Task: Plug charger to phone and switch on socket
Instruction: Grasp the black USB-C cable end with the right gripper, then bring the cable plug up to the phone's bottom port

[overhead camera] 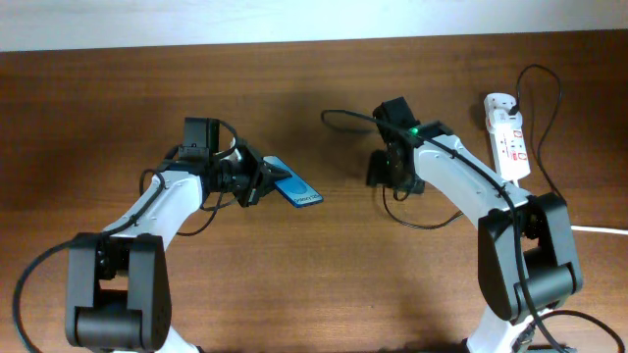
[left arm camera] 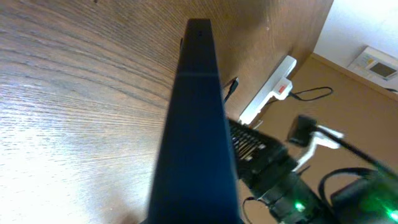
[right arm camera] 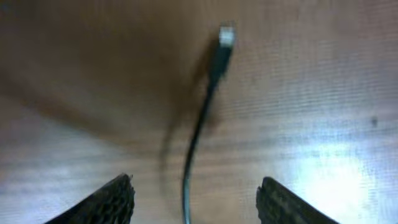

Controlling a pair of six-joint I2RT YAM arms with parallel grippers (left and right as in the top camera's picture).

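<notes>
Overhead, our left gripper (overhead camera: 257,183) is clamped on the slim black-edged blue-screened phone (overhead camera: 296,192), held tilted above the brown wooden table (overhead camera: 314,78). Our right gripper (right arm camera: 196,182) hangs, jaws apart, astride the thin black charger cable (right arm camera: 196,137). We should grip close behind its small silver plug tip (right arm camera: 225,36) so it cannot flex when meeting the phone.

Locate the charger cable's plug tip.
In the right wrist view, the thin black charger cable's plug tip sits top centre, straight ahead of the open right gripper.
</notes>
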